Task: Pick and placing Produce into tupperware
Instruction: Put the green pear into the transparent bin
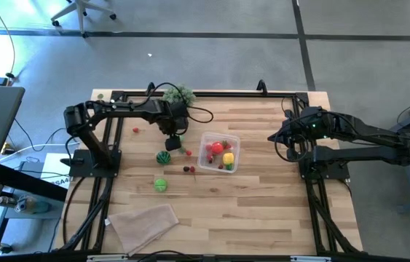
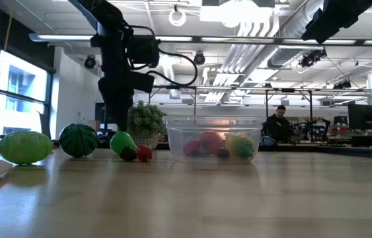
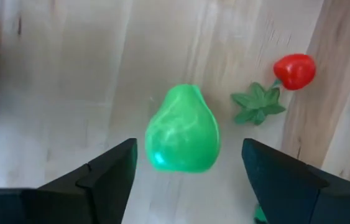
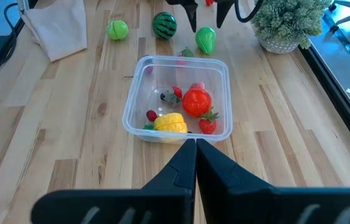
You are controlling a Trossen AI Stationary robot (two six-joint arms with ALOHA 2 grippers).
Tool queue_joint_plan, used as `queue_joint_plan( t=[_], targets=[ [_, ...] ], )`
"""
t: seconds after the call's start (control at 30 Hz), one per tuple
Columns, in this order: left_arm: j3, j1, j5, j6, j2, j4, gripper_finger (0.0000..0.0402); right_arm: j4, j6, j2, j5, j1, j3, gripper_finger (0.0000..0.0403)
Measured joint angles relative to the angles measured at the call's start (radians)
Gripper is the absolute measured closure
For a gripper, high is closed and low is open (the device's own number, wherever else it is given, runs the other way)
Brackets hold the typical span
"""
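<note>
A green toy pear (image 3: 183,130) lies on its side on the wooden table, just left of the clear tupperware (image 1: 219,151). My left gripper (image 3: 189,152) hangs over the pear, pointing down and open, with one finger on each side and a gap to both. The tupperware (image 4: 138,99) holds a red tomato (image 4: 196,101), a yellow piece (image 4: 170,122), a strawberry (image 4: 207,125) and small berries. Also on the table are a striped dark green ball (image 1: 163,156), a light green ball (image 1: 160,184) and a strawberry (image 3: 294,70). My right gripper (image 4: 194,149) waits shut at the table's right side.
A potted grey-green plant (image 1: 179,94) stands at the far edge behind the left gripper. A beige folded cloth (image 1: 143,222) lies at the near left. Small berries (image 1: 188,169) lie between the balls and the container. In the low view a person (image 2: 278,122) sits in the room beyond.
</note>
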Motion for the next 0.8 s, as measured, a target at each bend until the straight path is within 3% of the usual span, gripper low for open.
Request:
queue_joint_plan(
  t=[0.8],
  targets=[
    [-0.146, 0.001, 0.002, 0.093, 0.000, 0.214, 0.0124, 0.000, 0.000, 0.000, 0.000, 0.000, 0.000, 0.0401]
  ],
)
